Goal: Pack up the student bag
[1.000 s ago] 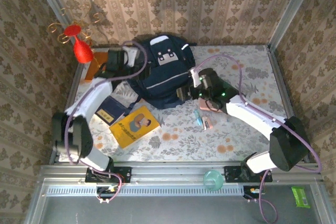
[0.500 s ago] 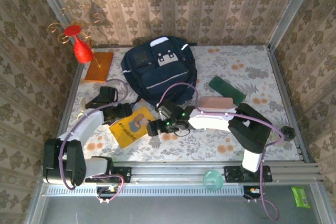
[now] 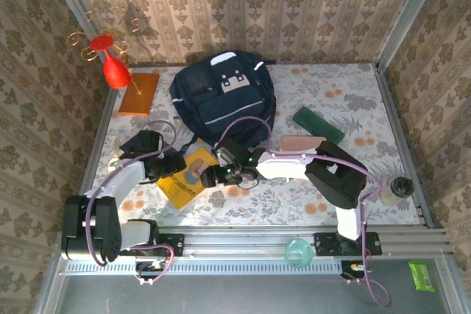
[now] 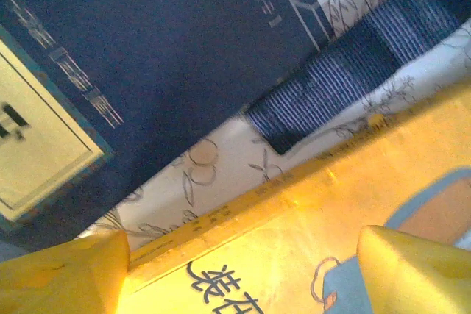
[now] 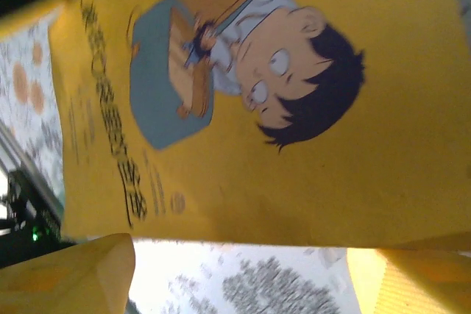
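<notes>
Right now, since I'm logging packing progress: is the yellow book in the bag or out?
Out. The book is tilted up off the table beside the bag.

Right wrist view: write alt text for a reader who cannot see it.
A yellow book with a cartoon boy reading on its cover is tilted up off the floral tablecloth. The right gripper hovers at the book's edge, its fingers spread apart in the lower corners.
</notes>
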Tool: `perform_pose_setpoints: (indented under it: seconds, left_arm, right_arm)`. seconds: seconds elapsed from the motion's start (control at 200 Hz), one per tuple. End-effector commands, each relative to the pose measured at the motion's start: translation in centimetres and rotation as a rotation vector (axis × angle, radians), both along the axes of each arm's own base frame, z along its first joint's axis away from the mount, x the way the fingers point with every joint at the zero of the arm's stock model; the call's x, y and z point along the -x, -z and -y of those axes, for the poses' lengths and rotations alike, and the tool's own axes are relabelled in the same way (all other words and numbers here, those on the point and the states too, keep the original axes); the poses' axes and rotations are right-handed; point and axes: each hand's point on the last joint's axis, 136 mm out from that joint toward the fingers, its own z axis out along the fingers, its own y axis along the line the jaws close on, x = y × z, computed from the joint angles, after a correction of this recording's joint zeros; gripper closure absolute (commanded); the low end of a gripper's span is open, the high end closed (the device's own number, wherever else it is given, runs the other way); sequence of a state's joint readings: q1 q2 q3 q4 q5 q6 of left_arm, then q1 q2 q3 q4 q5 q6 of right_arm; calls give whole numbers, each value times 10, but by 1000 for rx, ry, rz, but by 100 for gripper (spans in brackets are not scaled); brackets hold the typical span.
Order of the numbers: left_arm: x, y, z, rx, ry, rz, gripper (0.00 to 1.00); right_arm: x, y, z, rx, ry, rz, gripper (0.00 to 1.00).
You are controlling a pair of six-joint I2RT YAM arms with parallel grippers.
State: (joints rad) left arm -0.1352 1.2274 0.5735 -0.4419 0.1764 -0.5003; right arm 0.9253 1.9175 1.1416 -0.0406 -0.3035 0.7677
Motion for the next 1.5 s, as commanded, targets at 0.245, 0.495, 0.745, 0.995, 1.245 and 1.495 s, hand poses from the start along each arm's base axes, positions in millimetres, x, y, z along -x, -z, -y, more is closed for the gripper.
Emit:
perform_pose_setpoints:
  seconds: [0.245,0.495,0.745,0.995,1.245,1.495]
  left_arm:
    - [54,-27,93,306,186,-49,22]
    - [33,-17,74,254,134,8,17]
    - [41,1,100,300,215,-61,34]
    - [51,11,98,312,214,-79,52]
    - [52,10,99,318,221,-67,54]
    - [42,-3,85,368,169,-3,44]
  right_arm:
    - [-77,-20,37,-16,218,79,35]
    - [-25,-5,63,93,226,30,22]
    - [2,10,51,124,237,10,27]
    - [4,11,33,87,242,25,47]
    - [-9,-24,24,-21,250,129,88]
    - [-7,-64,16,-136,147,217,100]
